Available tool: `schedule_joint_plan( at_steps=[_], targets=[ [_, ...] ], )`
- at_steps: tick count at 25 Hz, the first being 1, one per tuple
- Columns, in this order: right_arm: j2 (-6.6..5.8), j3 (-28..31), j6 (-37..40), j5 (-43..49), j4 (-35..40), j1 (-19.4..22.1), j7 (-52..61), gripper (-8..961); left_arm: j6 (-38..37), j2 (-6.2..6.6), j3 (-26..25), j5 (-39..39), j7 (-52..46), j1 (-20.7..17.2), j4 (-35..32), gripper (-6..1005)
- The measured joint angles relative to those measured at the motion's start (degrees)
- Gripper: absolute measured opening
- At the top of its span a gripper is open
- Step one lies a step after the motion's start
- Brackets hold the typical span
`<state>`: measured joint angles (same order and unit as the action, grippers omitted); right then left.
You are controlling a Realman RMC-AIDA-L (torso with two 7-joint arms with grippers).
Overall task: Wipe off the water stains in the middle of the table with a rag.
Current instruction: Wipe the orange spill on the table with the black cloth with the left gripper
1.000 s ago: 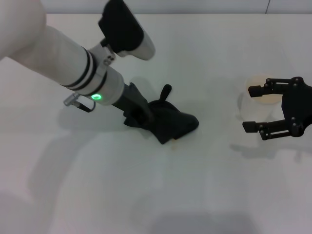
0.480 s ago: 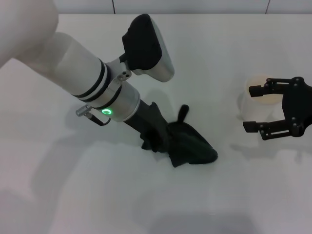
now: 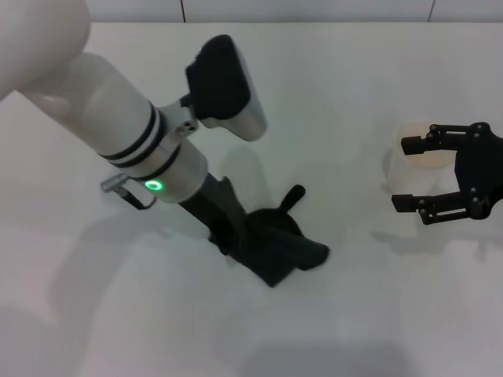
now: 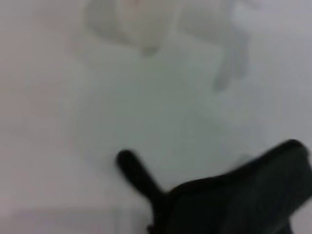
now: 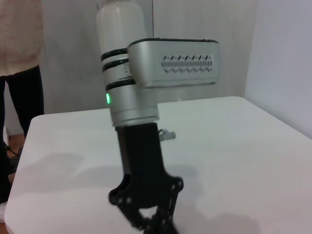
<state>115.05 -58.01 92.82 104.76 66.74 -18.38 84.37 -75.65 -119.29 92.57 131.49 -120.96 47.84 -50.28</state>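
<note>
One black rag sits bunched near the middle of the white desk, a small stub of cloth sticking up from its far side, and we press it flat against the surface with our left pincer, whose fingers are clamped on the cloth where the bundle meets the black wrist housing. No orange water stains show on the bare desk around the bundle in the head view; we judge they lie under the cloth or are already taken up, and cannot tell which. From the left wrist camera we see the rag's dark edge and stub against pale tabletop, and the lower part of the white cup at the top.

Off to the right, well apart from the rag, our right pincer hovers with its fingers spread, idle, just in front of a white cup holding something pale.

We read this as the middle of the wiping stroke. To do it well, we would keep steady downward pressure so the cloth drags rather than rolls, hold the grip firm enough that the bundle does not slip free, and sweep back and forth over the centre in overlapping passes. We would also keep the strokes short of the cup, since a wide swing toward it could knock it over.
</note>
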Motion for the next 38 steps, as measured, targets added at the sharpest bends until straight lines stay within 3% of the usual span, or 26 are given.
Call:
schedule_joint_plan(
  at_steps=[9, 20, 28, 38],
  targets=[
    [0.00, 0.00, 0.00, 0.00, 0.09, -0.10, 0.00, 842, 3.60, -0.07, -7.42, 7.02, -5.36, -0.43, -0.42, 144],
    [0.00, 0.70, 0.00, 0.01, 0.16, -0.12, 0.04, 842, 10.21, -0.02, -7.76, 13.49, -12.90, -0.47, -2.01, 151],
    [0.00, 0.80, -0.11, 0.00, 0.15, -0.34, -0.01, 842, 10.85, -0.15, -7.20, 13.02, -10.88, -0.49, -1.77, 156],
    [0.02, 0.78, -0.26, -0.08, -0.02, -1.03, -0.10, 842, 15.22, -0.30, 4.23, 7.01, -7.94, 0.18, -1.76, 162]
  ],
)
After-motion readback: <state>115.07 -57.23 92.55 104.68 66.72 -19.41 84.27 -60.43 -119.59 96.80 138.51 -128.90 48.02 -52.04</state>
